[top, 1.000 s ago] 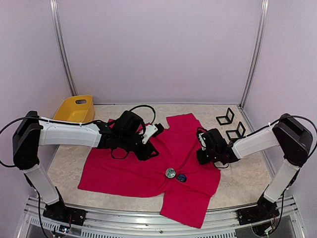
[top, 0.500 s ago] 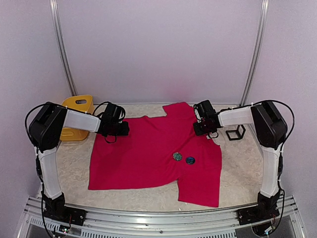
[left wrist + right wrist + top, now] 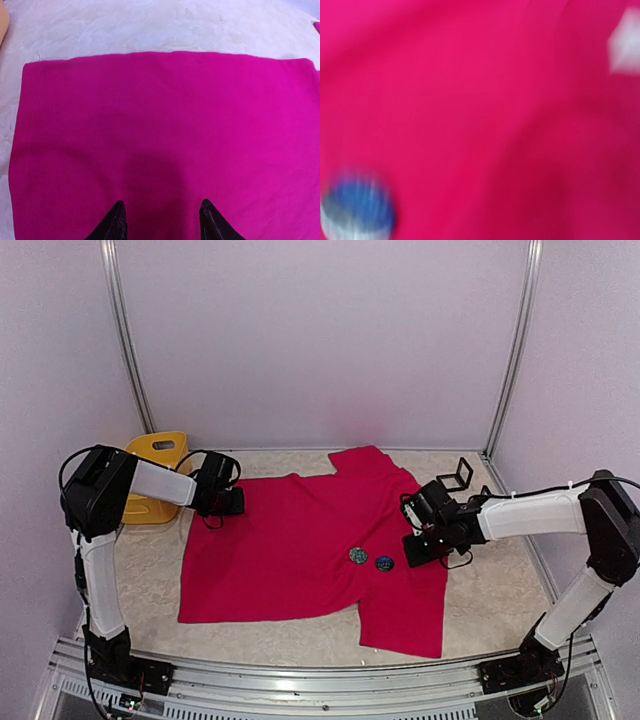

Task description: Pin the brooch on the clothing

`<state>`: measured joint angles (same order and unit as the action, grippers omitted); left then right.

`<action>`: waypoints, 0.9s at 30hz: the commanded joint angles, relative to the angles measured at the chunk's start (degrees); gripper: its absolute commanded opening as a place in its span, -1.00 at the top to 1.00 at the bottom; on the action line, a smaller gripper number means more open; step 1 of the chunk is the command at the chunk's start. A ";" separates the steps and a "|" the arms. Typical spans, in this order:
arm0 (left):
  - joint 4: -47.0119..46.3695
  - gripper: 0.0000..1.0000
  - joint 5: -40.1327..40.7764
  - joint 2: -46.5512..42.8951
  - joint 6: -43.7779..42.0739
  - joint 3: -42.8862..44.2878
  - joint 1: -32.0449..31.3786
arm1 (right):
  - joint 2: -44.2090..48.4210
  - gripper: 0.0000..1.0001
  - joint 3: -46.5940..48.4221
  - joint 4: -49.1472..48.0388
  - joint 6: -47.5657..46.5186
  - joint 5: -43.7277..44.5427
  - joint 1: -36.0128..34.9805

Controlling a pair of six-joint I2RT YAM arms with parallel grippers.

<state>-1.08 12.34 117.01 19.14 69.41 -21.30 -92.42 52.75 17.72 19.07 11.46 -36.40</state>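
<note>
The clothing (image 3: 290, 540), a crimson-pink T-shirt, lies spread flat on the table. A green brooch (image 3: 357, 555) and a blue brooch (image 3: 384, 562) rest on it right of centre. My left gripper (image 3: 238, 502) hovers at the shirt's far left corner. In the left wrist view it (image 3: 162, 205) stands open over bare fabric (image 3: 165, 110), holding nothing. My right gripper (image 3: 415, 545) is low over the shirt just right of the blue brooch. The right wrist view is blurred: only fabric (image 3: 470, 100), the blue brooch (image 3: 357, 207) at lower left and a white patch at upper right show, and its fingers stay out of sight.
A yellow tub (image 3: 155, 462) stands at the back left, just behind my left arm. A black wire stand (image 3: 455, 475) sits at the back right by the metal post. Beige tabletop (image 3: 140, 580) shows around the shirt.
The shirt shifted and straightened a little. My left gripper moved from its middle to the far left corner. My right gripper swung to the back right, then down beside the blue brooch.
</note>
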 commanded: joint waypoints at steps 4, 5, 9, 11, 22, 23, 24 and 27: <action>0.13 0.08 1.97 3.76 -1.26 0.73 1.13 | 7.09 1.00 -15.02 10.00 20.41 -4.87 -7.27; 0.19 0.07 2.37 4.19 -1.71 1.19 1.12 | 8.67 1.00 -15.68 11.64 21.99 -5.03 -8.01; -0.27 0.08 2.33 4.58 -3.14 2.34 1.51 | 15.93 1.00 -17.41 17.94 25.68 -4.98 -8.97; -2.16 0.07 0.68 3.37 -4.22 1.77 1.53 | 20.06 1.00 -16.26 19.75 25.11 -3.13 -8.59; -23.74 -0.29 -0.57 -23.89 -3.26 -19.79 -0.50 | 31.48 -0.45 -12.56 -9.95 -0.68 -4.61 16.39; -26.74 -0.34 0.34 -28.40 -3.25 -24.82 -0.31 | 32.45 -0.60 -14.33 -16.14 -1.78 -3.43 17.93; -29.77 -0.40 2.10 -31.93 -3.88 -28.44 -0.42 | 33.04 -0.67 -16.33 -20.17 -2.18 -2.40 19.27; -36.99 -0.52 10.77 -40.60 -4.15 -38.41 -0.74 | 34.74 -0.79 -20.21 -28.19 -3.84 -0.73 20.99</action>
<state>-25.36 13.91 83.61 15.03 41.17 -21.89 -59.68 37.67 6.37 21.32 8.01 -17.41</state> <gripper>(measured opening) 0.738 0.861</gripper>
